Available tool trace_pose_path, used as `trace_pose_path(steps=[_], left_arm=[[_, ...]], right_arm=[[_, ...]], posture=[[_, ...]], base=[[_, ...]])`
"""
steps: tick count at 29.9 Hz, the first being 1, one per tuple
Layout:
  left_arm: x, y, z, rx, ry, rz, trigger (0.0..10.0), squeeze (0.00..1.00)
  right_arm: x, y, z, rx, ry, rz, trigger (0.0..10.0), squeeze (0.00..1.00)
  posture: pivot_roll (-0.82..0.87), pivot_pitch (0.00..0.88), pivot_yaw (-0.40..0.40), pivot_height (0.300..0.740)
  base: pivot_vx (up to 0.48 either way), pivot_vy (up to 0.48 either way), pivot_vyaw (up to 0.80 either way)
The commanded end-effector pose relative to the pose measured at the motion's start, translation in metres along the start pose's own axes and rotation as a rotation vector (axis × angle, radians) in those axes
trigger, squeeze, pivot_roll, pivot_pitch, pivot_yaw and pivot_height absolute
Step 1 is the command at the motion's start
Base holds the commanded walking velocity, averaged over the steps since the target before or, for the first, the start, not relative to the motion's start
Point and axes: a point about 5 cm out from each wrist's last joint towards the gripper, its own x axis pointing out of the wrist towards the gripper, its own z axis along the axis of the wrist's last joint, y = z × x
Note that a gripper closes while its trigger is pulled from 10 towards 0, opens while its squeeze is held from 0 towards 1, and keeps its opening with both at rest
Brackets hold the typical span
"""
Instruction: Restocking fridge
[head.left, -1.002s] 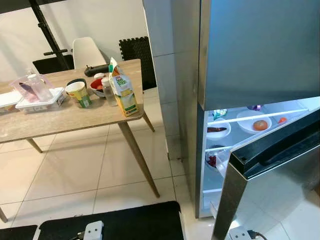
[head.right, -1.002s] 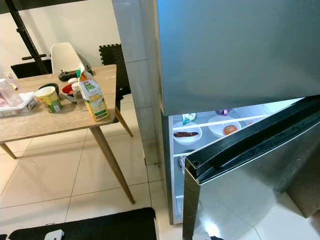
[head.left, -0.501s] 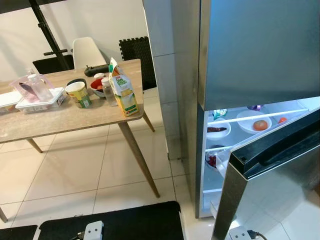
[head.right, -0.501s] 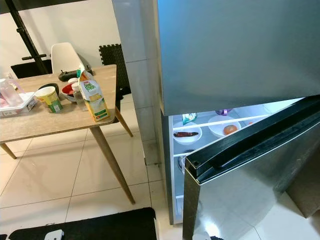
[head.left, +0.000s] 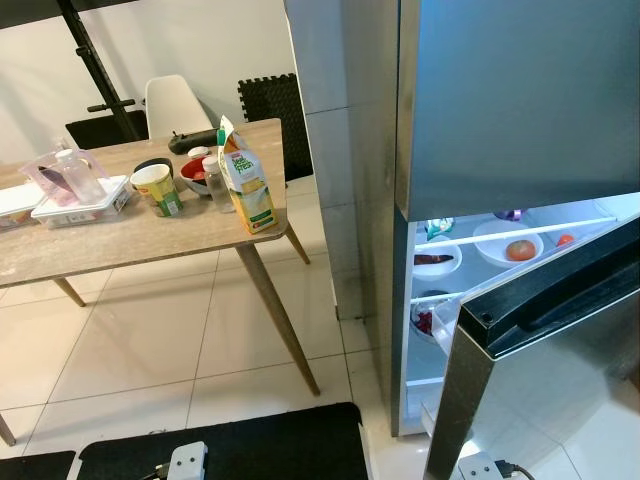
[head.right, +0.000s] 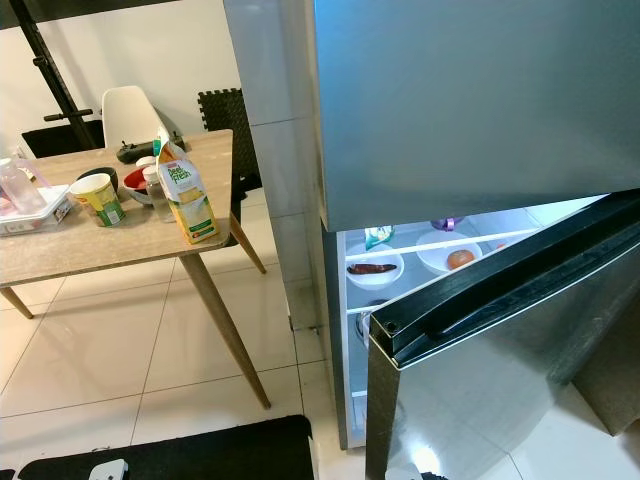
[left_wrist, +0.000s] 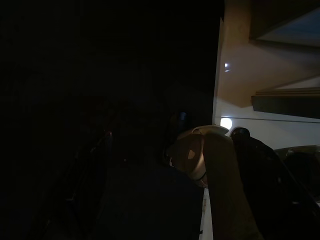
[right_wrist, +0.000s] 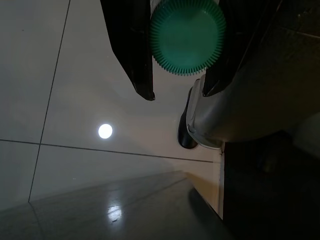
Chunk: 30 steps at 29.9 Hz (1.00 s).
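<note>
Fridge (head.left: 520, 110) (door ajar) — green-capped bottle (right_wrist: 187, 37) gripped

Green ribbed cap (right_wrist: 187, 36) between two black fingers (right_wrist: 131, 47); lit fridge (head.left: 470, 250), lower door open.

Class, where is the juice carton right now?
In the left eye view, the juice carton stands upright at the table's corner nearest the fridge, beside the glass and red bowl.

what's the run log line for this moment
phase: at fridge | lower door: open | right hand: shut on green-capped item | juice carton: on table
</note>
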Motion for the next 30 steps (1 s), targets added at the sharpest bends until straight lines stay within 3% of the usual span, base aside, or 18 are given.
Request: trace_pose_path(steps=[1, 30], left_arm=[[-0.0037, 0.0107, 0.0037, 0.021, -0.001, 0.025, 10.0, 0.0], [-0.0038, 0.011, 0.0035, 0.021, 0.0, 0.031, 10.0, 0.0]], right_arm=[[0.0004, 0.0072, 0.0004, 0.0, 0.004, 0.02, 10.0, 0.0], [0.0006, 0.0074, 0.002, -0.009, 0.001, 0.022, 10.0, 0.0]], posture=[[0.01, 0.0, 0.117, 0.74], [0.01, 0.0, 0.113, 0.74]], base=[[0.0, 0.0, 0.0], [0.0, 0.0, 0.0]])
